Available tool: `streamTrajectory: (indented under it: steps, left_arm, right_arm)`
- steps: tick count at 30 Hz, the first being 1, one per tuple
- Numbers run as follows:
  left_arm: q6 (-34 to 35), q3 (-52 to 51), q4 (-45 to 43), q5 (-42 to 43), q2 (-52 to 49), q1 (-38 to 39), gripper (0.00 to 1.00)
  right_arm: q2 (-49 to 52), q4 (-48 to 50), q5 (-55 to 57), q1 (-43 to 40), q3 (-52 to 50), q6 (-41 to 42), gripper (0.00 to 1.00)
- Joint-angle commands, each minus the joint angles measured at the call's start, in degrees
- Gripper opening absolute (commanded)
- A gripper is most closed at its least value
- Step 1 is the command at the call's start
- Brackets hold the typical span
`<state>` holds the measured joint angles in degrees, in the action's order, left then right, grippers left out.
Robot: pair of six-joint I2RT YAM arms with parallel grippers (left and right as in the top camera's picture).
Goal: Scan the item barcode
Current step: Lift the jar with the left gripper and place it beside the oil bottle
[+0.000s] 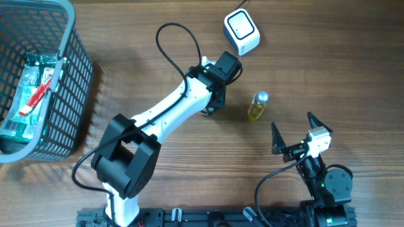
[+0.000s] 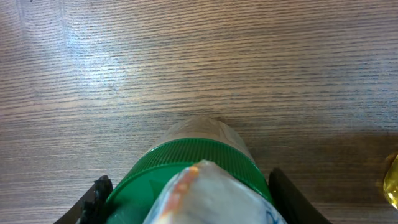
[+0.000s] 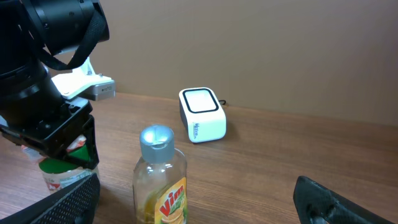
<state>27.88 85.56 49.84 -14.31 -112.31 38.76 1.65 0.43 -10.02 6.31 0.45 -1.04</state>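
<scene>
Wood-grain bench (image 1: 328, 63), beige wall (image 3: 280, 50). Green-capped jar (image 2: 186, 160) stands between left pincer's (image 2: 188, 186) fingers, grip unclear; right pincer (image 1: 291, 121) gapes wide.

Only legible txt: "vim" in red on the yellow label of the bottle (image 3: 160, 183) (clear, silver cap). Print on the scanner (image 3: 202, 115) side is too small to read.

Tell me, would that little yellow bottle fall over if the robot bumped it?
Probably, yes. The bottle stands upright and is tall and narrow, so a push near its silver cap would likely tip it. It looks round, so once down it might roll across the table. Its clear sides seem smooth, so it could slip in a loose grip.
</scene>
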Motion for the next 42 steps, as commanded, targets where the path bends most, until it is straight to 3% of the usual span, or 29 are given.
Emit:
streamTrajectory:
  steps: [1, 4, 6, 9, 15, 16, 17, 25, 29, 35, 38, 42]
  left_arm:
    - [1.09, -0.17, -0.15, -0.09, 0.00, 0.39, 0.40]
    - [1.09, -0.17, 0.28, -0.09, 0.00, 0.39, 0.46]
    - [1.09, -0.17, 0.55, -0.09, 0.00, 0.39, 0.57]
    - [1.05, -0.17, 0.94, -0.07, 0.00, 0.39, 0.65]
    - [-2.16, 0.07, 1.36, -0.09, 3.85, -0.04, 0.68]
    - [-2.16, 0.07, 1.38, -0.04, 6.08, -0.15, 0.76]
    - [-2.16, 0.07, 1.42, 0.15, 6.91, -0.13, 0.77]
    - [-4.66, 0.09, 3.23, 1.38, 8.52, -0.15, 0.82]
    - [-4.24, 4.44, 9.33, 1.53, 9.20, -2.67, 0.66]
    - [-5.25, 14.58, 23.98, 10.16, 9.33, -10.45, 0.57]
    - [-6.54, 16.33, 27.80, 15.87, 9.38, -14.14, 0.37]
    - [-9.92, 16.50, 32.17, 27.74, 9.35, -19.47, 0.20]
  right_arm:
    - [0.13, 0.26, 0.55, -0.22, -0.15, -0.46, 1.00]
    - [0.13, 0.26, 0.55, -0.22, -0.15, -0.44, 1.00]
    - [0.13, 0.26, 0.55, -0.24, -0.15, -0.46, 1.00]
    - [0.13, 0.26, 0.55, -0.22, -0.15, -0.44, 1.00]
    - [0.13, 0.26, 0.55, -0.22, -0.15, -0.44, 1.00]
    - [0.13, 0.26, 0.55, -0.22, -0.15, -0.44, 1.00]
    - [0.13, 0.26, 0.55, -0.24, -0.15, -0.46, 1.00]
    - [0.13, 0.26, 0.55, -0.22, -0.15, -0.46, 1.00]
    - [0.13, 0.26, 0.55, -0.22, -0.15, -0.44, 1.00]
    - [0.13, 0.26, 0.55, -0.22, -0.15, -0.44, 1.00]
    - [0.13, 0.26, 0.55, -0.22, -0.15, -0.44, 1.00]
    - [0.13, 0.26, 0.55, -0.24, -0.15, -0.46, 1.00]
